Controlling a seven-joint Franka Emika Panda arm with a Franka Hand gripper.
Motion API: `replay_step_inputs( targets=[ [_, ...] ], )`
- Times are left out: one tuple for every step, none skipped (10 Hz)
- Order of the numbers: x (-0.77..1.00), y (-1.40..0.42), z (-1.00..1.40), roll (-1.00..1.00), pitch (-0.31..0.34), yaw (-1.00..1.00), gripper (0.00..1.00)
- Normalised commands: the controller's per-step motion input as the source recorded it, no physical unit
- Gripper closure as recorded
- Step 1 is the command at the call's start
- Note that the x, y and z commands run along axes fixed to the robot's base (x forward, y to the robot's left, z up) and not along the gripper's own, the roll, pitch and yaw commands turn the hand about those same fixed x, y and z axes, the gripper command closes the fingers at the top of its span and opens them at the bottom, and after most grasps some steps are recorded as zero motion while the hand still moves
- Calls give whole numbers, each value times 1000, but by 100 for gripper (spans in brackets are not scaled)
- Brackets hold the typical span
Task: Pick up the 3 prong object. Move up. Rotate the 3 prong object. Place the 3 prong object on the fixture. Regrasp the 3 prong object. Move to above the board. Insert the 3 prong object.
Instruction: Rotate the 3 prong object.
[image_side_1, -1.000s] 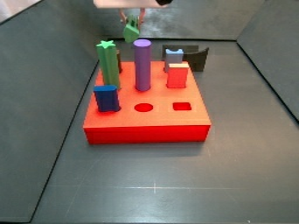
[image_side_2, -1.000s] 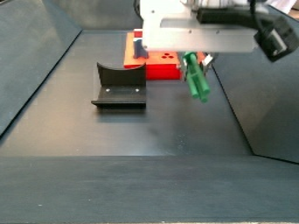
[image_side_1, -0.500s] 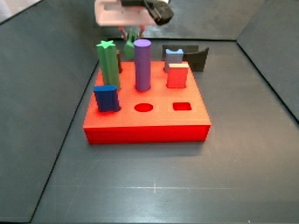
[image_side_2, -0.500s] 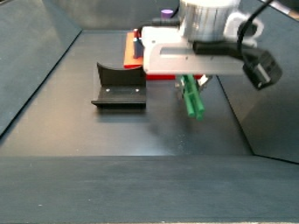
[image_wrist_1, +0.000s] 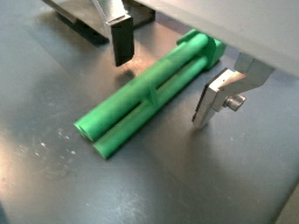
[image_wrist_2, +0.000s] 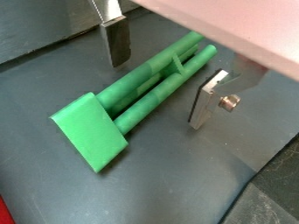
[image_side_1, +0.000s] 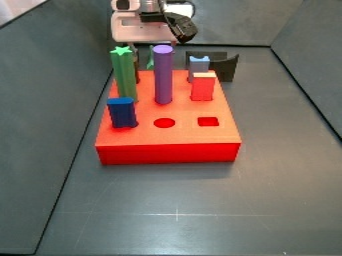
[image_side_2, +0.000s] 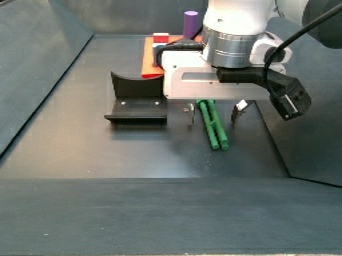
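Presently: gripper (image_side_2: 221, 108), low over the dark floor beside the board (image_side_2: 163, 62), jaws spread wide and pinching nothing; in both wrist views the silver fingers (image_wrist_1: 219, 94) stand either side of the piece with floor showing between pad and plastic, so no contact can be seen.

3 prong object (image_side_2: 214, 125): green, lying flat on the floor directly beneath the gripper, its long axis running between the fingers (image_wrist_2: 209, 103); in a wrist view it shows as parallel ribbed rods (image_wrist_1: 145, 94); in a wrist view a flat square end plate closes the end away from the gripper (image_wrist_2: 89, 131).

Fixture (image_side_2: 135, 99): dark L-shaped bracket on its base plate, near the piece but apart from it.

Board (image_side_1: 167, 136): red slab bearing a purple post (image_side_1: 162, 73), a green star-topped post (image_side_1: 123, 72), a blue block (image_side_1: 122, 111), a red block and a blue-grey block; one round and one square hole are open.
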Motion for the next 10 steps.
replay_step_inputs(
  targets=[
    [-9, -2, 1000, -4, 13, 1, 0],
    [-15, -4, 1000, -10, 22, 2, 0],
    [-15, -3, 1000, -15, 30, 3, 0],
    [-14, -3, 1000, -27, 47, 4, 0],
    [-15, -5, 1000, -35, 51, 5, 0],
    [-19, -7, 1000, -42, 47, 6, 0],
    [-25, -9, 997, -46, 46, 6, 0],
    [-21, -9, 783, -54, 44, 6, 0],
    [-18, -9, 621, -61, 44, 7, 0],
    [0, 0, 0, 0, 0, 1000, 0]
  ],
)
